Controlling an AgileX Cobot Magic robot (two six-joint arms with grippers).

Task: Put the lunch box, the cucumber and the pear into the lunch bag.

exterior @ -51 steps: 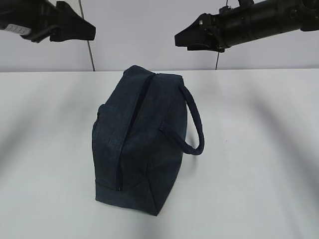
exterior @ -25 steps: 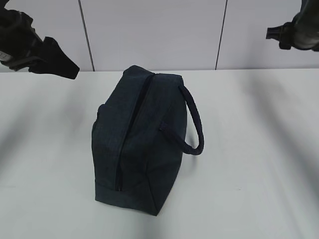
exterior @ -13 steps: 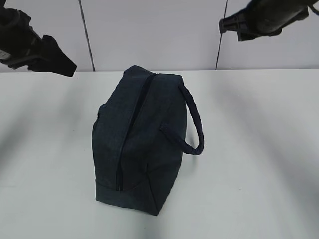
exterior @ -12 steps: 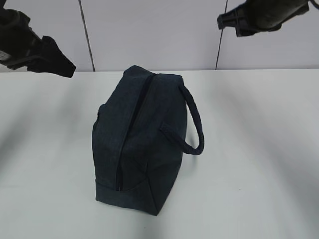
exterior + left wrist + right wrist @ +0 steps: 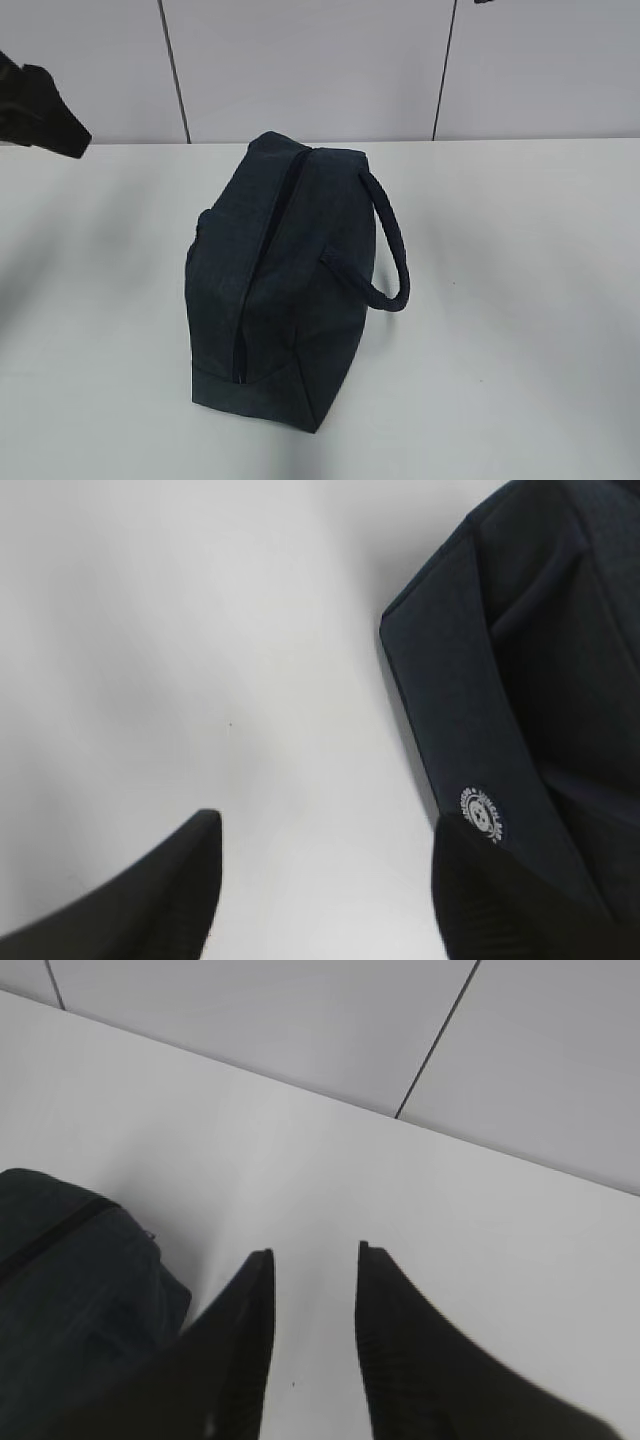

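The lunch bag (image 5: 280,290) is dark navy and lies on the white table with its zipper line (image 5: 262,270) facing up and its loop handle (image 5: 395,250) out to the right. The lunch box, the cucumber and the pear are out of view. My left gripper (image 5: 325,822) hangs open over bare table beside the bag's end (image 5: 520,680), nothing between its fingers; one dark finger (image 5: 45,112) shows at the exterior view's left edge. My right gripper (image 5: 313,1250) is open over bare table, with the bag (image 5: 70,1300) at its lower left. The right arm has almost left the exterior view.
The white table (image 5: 520,300) stretches on both sides of the bag and in front of it. A pale panelled wall (image 5: 300,60) with dark seams rises behind the table's far edge.
The left arm has drawn back towards the left edge of the exterior view. The right arm has risen out of its top edge. The bag has not moved.
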